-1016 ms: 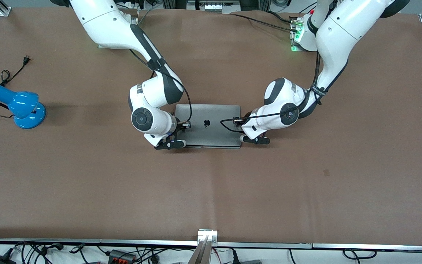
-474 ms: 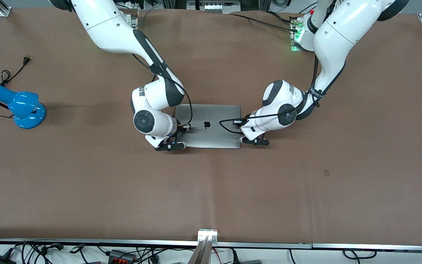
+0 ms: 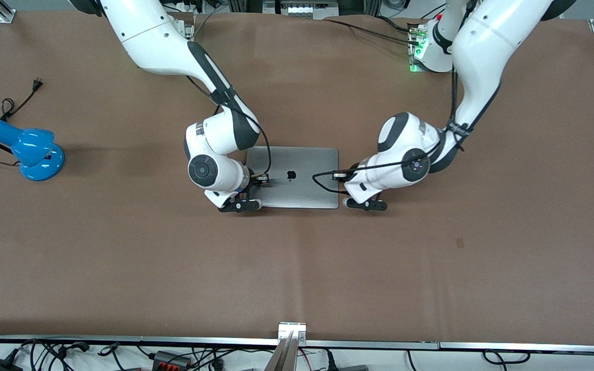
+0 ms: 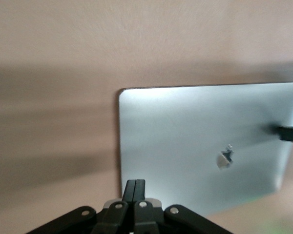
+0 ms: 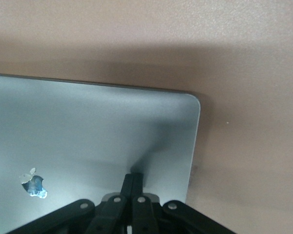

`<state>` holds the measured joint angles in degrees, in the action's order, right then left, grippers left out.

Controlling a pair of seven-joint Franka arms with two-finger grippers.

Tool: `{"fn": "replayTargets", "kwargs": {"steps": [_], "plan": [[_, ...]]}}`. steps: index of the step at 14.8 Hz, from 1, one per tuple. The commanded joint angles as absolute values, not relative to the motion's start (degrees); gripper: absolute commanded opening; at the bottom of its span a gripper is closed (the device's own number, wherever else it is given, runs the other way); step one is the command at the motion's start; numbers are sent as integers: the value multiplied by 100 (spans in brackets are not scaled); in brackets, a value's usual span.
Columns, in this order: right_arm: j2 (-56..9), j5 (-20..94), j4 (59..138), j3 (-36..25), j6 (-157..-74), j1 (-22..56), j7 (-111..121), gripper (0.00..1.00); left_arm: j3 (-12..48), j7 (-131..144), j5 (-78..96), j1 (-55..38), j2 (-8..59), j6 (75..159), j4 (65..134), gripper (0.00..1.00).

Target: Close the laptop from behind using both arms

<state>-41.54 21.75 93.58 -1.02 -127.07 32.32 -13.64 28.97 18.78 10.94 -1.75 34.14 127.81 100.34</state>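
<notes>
1. A blue desk lamp (image 3: pixel 25 148) with a black cord sits on the brown counter (image 3: pixel 297 268) toward the right arm's end, well apart from everything else. Nothing lies between it and the arms.
2. The only marking to read is the dark apple logo (image 3: pixel 291 174) in the middle of the lid; no lettering shows.
3. The laptop (image 3: pixel 297 178) lies flat and shut near the middle of the counter, lid up.
4. The right pincer (image 5: pixel 132 183) has its fingers pressed together, holding nothing, tips resting on the lid near the corner at the right arm's end.
5. The left pincer (image 4: pixel 135 187) is likewise pinched shut and empty, tips at the lid's edge at the left arm's end; whether they touch the lid cannot be told.
</notes>
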Motion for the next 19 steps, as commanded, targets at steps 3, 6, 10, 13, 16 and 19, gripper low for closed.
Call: {"fn": "replayTargets", "kwargs": {"steps": [3, 6, 10, 13, 16, 19], "plan": [[-4027, 2074, 9237, -280, -12762, 3269, -1389, 0, 2374, 1671, 949, -114, 2006, 11253, 10037, 0], [-3456, 1934, 9168, -649, -12140, 3296, -1371, 0, 1865, 1469, 940, -114, 1259, 10418, 10037, 0], [-2954, 1548, 8738, -1106, -11112, 3243, -1345, 0, 880, 274, 1002, -193, 844, 9144, 9530, 0], [-2769, 1205, 8185, -1414, -10198, 3217, -1248, 1, 730, 299, 993, -193, 835, 8930, 9317, 0], [-2760, 1195, 7700, -1800, -9704, 3217, -1187, 100, 528, 334, 984, -167, 669, 8877, 9343, 0], [-2655, 1195, 7375, -2169, -9344, 3234, -1187, 100, 81, 273, 984, -149, 397, 8413, 9360, 2]]}}
